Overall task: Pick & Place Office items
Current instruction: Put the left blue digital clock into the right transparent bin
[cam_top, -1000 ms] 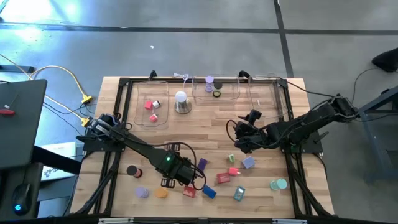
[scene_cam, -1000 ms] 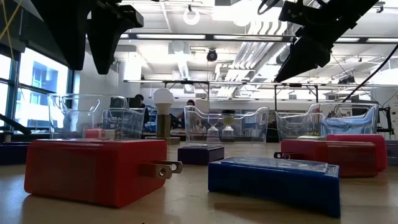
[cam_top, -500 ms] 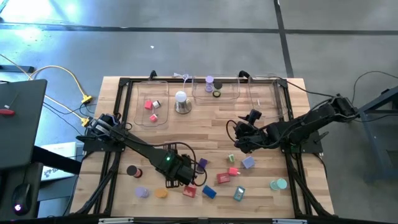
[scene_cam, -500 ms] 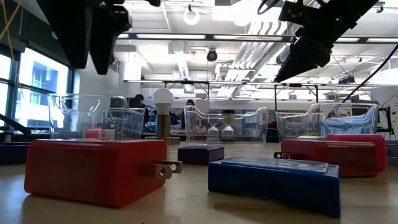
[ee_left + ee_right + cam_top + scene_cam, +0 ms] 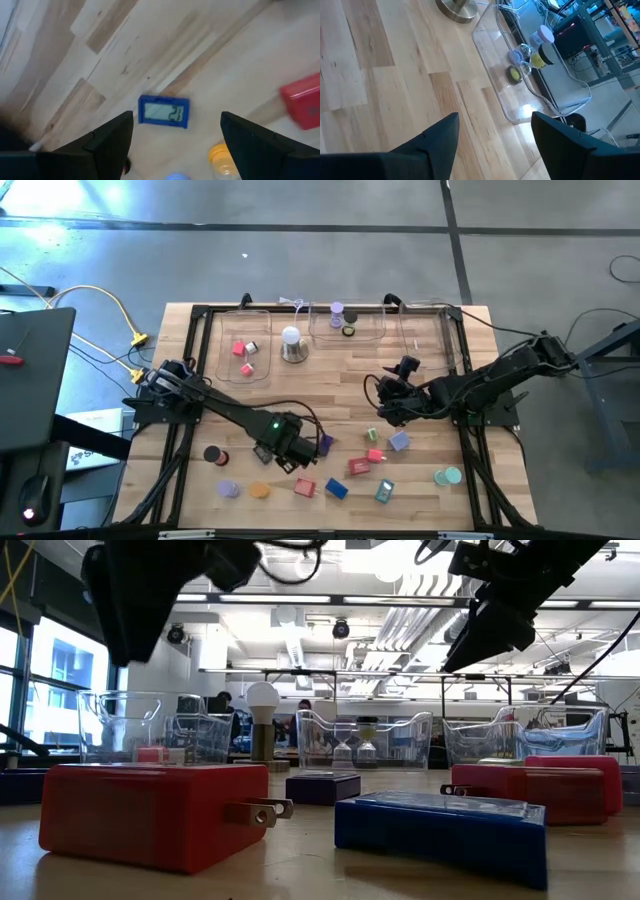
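Your blue block [image 5: 164, 111] with the display lies flat on the table [image 5: 215, 65], right between the left gripper [image 5: 175, 137] fingers, below them, untouched. Jaws spread, nothing held. Red block [image 5: 302, 100] and orange roll [image 5: 220, 154] just beside. Right gripper [image 5: 492, 130] waits mid-table, jaws apart, empty.

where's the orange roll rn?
High view: the orange roll sits near the table's front edge on the left arm's side, between the lilac roll and the red block.
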You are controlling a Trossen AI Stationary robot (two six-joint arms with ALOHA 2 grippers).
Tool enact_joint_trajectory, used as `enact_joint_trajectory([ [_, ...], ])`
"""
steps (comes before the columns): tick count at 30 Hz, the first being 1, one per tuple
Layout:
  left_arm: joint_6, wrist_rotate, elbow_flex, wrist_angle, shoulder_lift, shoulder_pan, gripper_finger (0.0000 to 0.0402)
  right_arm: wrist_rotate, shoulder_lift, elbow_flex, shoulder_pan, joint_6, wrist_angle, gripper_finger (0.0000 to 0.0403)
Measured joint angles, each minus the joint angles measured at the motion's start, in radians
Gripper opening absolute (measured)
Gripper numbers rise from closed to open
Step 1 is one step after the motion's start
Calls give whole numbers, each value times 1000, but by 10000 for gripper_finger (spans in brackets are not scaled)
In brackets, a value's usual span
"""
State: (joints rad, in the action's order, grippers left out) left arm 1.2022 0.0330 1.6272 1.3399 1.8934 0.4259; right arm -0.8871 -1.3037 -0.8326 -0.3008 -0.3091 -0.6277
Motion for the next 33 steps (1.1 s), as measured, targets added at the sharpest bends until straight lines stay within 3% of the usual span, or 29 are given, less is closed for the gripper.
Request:
enact_joint_trajectory([
  [9, -35, -43, -91, -81, 0, 28, 292, -3, 0, 0, 0, 26, 4, 238],
  [13, -27, -116, -146, -134, 0, 29, 292, -3, 0, 0, 0, 26, 7, 238],
  [20, -65, -58, -154, -167, 0, 29, 292, -3, 0, 0, 0, 26, 16, 238],
  [33, -88, -84, -154, -200, 0, 14, 292, 0, 0, 0, 0, 23, 16, 238],
])
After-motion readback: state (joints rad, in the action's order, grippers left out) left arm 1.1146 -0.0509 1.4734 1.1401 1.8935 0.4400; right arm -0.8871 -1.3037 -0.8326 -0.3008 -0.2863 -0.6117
